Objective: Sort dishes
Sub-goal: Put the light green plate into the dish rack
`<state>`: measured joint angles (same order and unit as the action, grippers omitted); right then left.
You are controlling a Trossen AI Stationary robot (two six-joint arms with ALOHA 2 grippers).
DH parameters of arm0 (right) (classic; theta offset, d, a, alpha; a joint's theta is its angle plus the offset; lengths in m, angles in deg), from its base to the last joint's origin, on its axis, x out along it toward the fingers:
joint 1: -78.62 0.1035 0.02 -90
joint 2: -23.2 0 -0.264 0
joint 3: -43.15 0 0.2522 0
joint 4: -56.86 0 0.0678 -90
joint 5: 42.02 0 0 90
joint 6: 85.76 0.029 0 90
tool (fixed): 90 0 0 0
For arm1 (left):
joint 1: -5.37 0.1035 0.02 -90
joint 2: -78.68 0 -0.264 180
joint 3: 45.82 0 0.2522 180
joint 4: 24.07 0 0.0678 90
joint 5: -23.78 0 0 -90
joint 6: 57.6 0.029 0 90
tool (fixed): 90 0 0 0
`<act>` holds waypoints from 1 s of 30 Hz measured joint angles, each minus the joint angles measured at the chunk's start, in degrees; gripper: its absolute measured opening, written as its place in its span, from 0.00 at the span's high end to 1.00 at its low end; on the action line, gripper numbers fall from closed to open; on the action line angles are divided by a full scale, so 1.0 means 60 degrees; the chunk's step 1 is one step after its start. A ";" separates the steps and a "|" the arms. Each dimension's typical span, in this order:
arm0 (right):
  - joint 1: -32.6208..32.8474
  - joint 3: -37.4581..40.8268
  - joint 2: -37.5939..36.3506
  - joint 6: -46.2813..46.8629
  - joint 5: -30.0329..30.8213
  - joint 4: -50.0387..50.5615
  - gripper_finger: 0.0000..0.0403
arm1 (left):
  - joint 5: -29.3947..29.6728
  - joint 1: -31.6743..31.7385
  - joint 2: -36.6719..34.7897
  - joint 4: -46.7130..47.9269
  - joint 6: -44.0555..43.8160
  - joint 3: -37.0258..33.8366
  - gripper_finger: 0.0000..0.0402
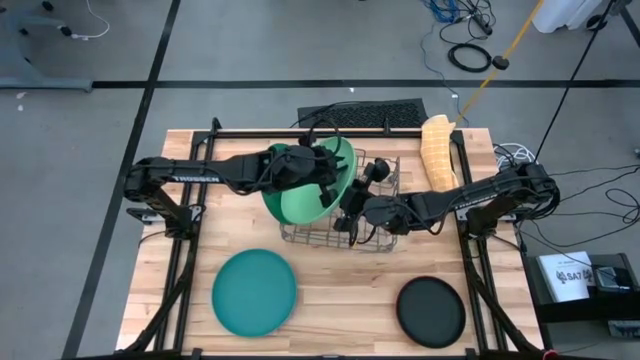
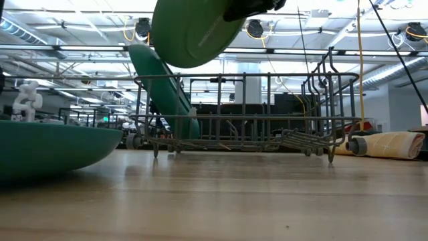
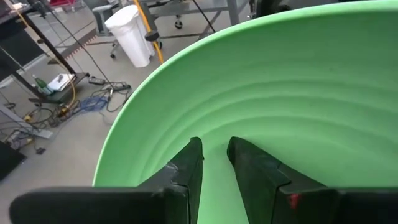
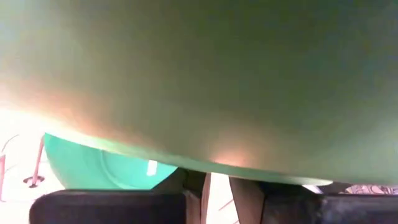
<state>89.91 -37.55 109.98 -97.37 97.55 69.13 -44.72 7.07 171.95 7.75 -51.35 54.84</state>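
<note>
My left gripper (image 1: 325, 170) is part open over a large light-green plate (image 1: 343, 158), tilted above the grey wire rack (image 2: 267, 137). The plate's underside shows in the low view (image 2: 194, 30). My right gripper (image 1: 348, 212) is at that plate's right rim, its fingers a narrow gap apart (image 4: 217, 183). Another green plate (image 2: 160, 87) leans on its edge in the rack's left end. A teal-green plate (image 1: 255, 292) lies flat at the near left. A smaller plate, black face up (image 1: 430, 310), lies flat at the near right. My left gripper comes from the table's left, and its two fingers (image 3: 186, 168) lie close together over the plate's inner face (image 3: 214, 186). They do not grip it yet. The plate is tilted and clear of the rack. My right gripper's fingertips (image 4: 193, 180) stand at the plate's right rim (image 4: 261, 177). I cannot tell whether they touch it.
The rack stands at the table's middle, toward the far edge. A rolled pale-yellow mat (image 1: 438, 150) lies at the far right beside it. Bare wood (image 1: 340, 300) shows between the two flat plates at the near edge.
</note>
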 joint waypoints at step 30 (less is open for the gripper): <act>0.0947 -0.0004 -0.0677 0.1804 0.0264 0.3594 0.88 | -0.1536 -0.0147 0.1070 -0.1781 -0.2153 -0.0033 0.77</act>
<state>95.59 -37.57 105.92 -86.55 99.13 90.70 -53.93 6.19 178.37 -2.94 -64.27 54.64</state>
